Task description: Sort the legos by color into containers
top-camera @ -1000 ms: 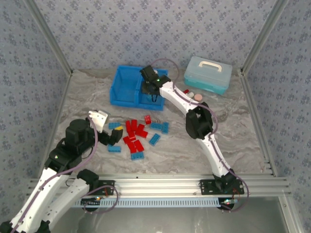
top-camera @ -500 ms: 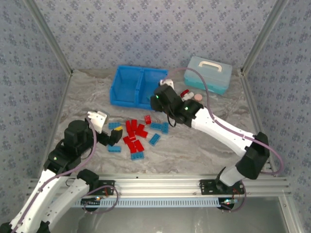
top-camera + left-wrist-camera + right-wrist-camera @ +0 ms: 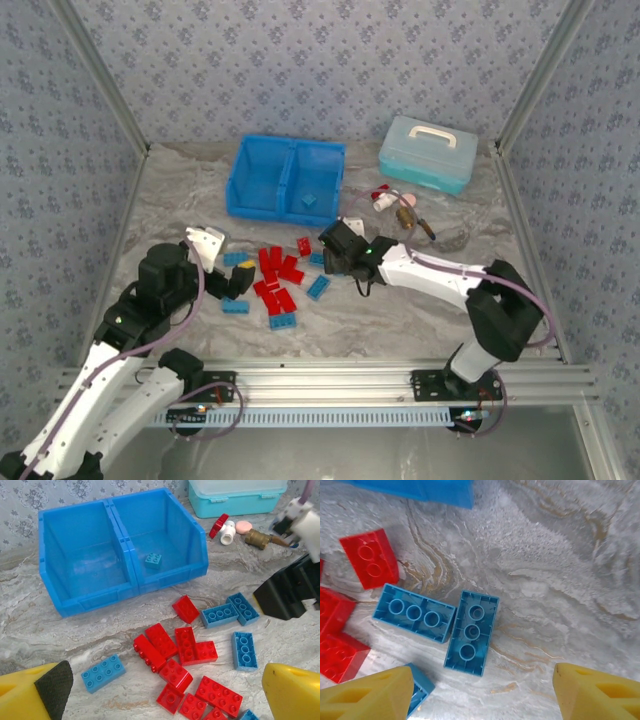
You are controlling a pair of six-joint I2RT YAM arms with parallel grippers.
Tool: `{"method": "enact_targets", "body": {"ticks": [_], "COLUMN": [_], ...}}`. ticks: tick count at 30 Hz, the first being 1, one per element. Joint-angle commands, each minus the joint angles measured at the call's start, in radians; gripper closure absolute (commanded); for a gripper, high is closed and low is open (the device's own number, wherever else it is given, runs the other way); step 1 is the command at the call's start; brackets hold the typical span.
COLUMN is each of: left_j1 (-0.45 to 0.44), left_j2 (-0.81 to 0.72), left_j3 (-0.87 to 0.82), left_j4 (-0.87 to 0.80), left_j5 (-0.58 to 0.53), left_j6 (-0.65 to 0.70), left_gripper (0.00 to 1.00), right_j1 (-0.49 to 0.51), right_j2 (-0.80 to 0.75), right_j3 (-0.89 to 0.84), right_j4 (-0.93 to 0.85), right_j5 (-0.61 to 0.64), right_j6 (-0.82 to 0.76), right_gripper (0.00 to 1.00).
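Right of the red legos (image 3: 275, 280), right gripper (image 3: 482, 685) hung wide, empty, above blue lego (image 3: 471, 632); long axis square to closing line.

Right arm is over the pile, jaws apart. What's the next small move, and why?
Probably lower the right gripper straight onto the blue brick lying below it and close. Its jaws stand open and empty, and a matching brick already sits in the bin's right compartment.
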Motion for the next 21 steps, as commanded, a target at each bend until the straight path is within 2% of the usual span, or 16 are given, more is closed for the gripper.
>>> {"method": "enact_targets", "body": {"ticks": [1, 8, 13, 21], "left_j1": [-0.003, -0.005, -0.005, -0.005], "left_j2": [-0.002, 0.002, 0.002, 0.002], "left_j3": [0.011, 0.011, 0.01, 0.009], "left_j4": [0.003, 0.0, 0.0, 0.001], "left_j5": [0.007, 0.011, 0.008, 0.004], "left_j6": [0.0, 0.003, 0.002, 0.002], "left_gripper": [0.01, 0.01, 0.01, 0.01], "right_j1": [-0.015, -0.027, -0.019, -0.021], "right_j2": [0.057, 0.143, 0.182, 0.19], "right_j3": [-0.012, -0.018, -0.027, -0.062], "right_j4": [0.065, 0.102, 0.113, 0.131], "right_j5": [-0.043, -0.096, -0.087, -0.069], "right_j6": [0.026, 0.045, 0.051, 0.072], "right_gripper": [0.24, 0.25, 0.27, 0.44]}}
